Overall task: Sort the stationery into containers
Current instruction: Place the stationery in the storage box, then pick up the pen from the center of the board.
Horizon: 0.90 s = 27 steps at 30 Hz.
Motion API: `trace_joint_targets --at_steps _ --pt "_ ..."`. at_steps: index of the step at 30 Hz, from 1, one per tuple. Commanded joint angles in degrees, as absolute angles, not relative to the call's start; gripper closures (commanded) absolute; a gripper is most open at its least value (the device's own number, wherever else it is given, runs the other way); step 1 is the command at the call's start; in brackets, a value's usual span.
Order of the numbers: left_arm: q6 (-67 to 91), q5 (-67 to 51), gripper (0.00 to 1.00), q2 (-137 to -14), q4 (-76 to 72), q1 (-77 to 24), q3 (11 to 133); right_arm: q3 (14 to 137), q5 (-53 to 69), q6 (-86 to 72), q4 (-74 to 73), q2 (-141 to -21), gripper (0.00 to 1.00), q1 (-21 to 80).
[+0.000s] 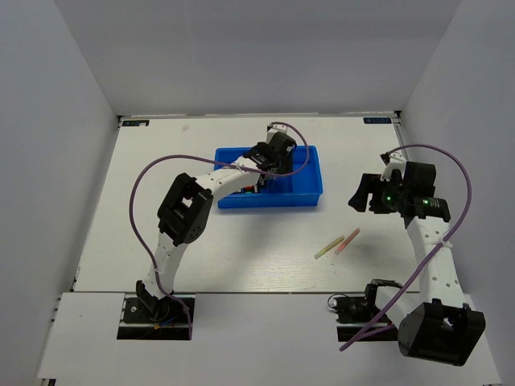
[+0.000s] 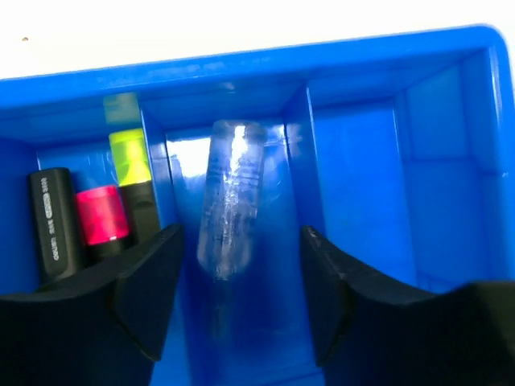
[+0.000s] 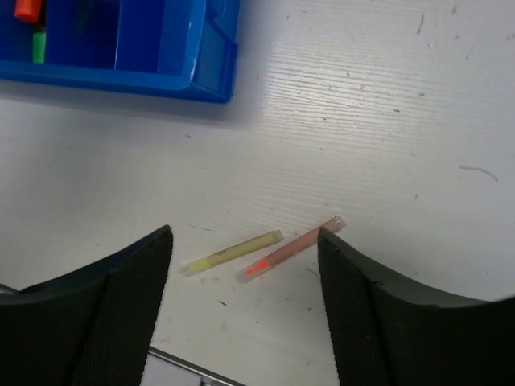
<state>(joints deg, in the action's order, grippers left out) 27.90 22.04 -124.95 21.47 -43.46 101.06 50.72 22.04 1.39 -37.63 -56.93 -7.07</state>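
Tube [image 2: 229,201] lies lengthwise along tray [image 2: 451,201] compartment; left tool [image 2: 241,235] open astride it; right tool [image 3: 244,236] open.

Left wrist view: the tube [image 2: 229,201] in the middle compartment of the blue tray [image 2: 451,177] is blurred and its markings are unreadable. A finger [image 2: 145,289] of the left gripper [image 2: 241,249] covers the lower ends of the highlighters [image 2: 100,215] beside it. Right wrist view: the top and left edges cut the blue tray off, and the orange cap [image 3: 28,8] and green piece [image 3: 38,47] inside are too small to identify.
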Motion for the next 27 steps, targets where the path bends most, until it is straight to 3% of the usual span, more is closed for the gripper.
trace_joint_targets --at_steps 1,6,8,9,10,11,12,14,17,19,21,27 --pt "28.3 21.54 0.28 -123.14 21.62 -43.42 100.81 50.8 26.27 6.22 -38.84 -57.74 0.26 -7.21" --pt "27.77 20.48 0.25 -121.21 22.76 -43.33 101.6 51.77 35.84 17.03 -42.97 -58.62 0.43 -7.21" --pt "27.86 19.34 0.31 -119.63 22.76 -43.42 100.21 52.29 43.79 29.67 -47.25 -59.41 0.47 -7.12" --pt "27.86 18.64 0.53 -116.49 21.98 -43.42 98.54 52.64 46.03 34.23 -49.29 -60.46 0.48 -7.12" --pt "28.12 16.37 0.74 -115.15 21.54 -43.42 97.48 54.21 50.67 55.16 -55.66 -61.43 0.51 -7.12" --pt "28.21 15.3 0.91 -113.83 21.53 -43.33 95.3 54.92 54.63 64.42 -65.47 -64.83 0.54 -7.03" --pt "28.21 13.29 1.0 -109.64 22.06 -43.42 93.53 56.15 55.97 73.3 -70.61 -66.08 0.57 -7.12" --pt "27.95 9.43 1.0 -105.23 24.85 -43.42 90.9 56.34 53.72 108.23 -85.82 -70.54 0.58 -7.03" --pt "26.72 1.88 0.44 -98.12 29.42 -43.51 86.15 55.64 50.37 122.98 -86.4 -74.25 0.66 -6.59" --pt "24.62 0.27 0.23 -91.63 33.55 -44.38 79.41 54.67 47.99 125.41 -84.38 -77.59 0.73 -6.07" --pt "21.73 0.09 0.21 -88.35 36.28 -46.13 75.17 53.53 46.41 125.6 -79.67 -79.61 0.79 -5.37" --pt "18.29 1.49 0.21 -71.57 47.18 -47.2 62.34 51.5 41.67 125.24 -72.95 -84.1 0.82 -2.9"
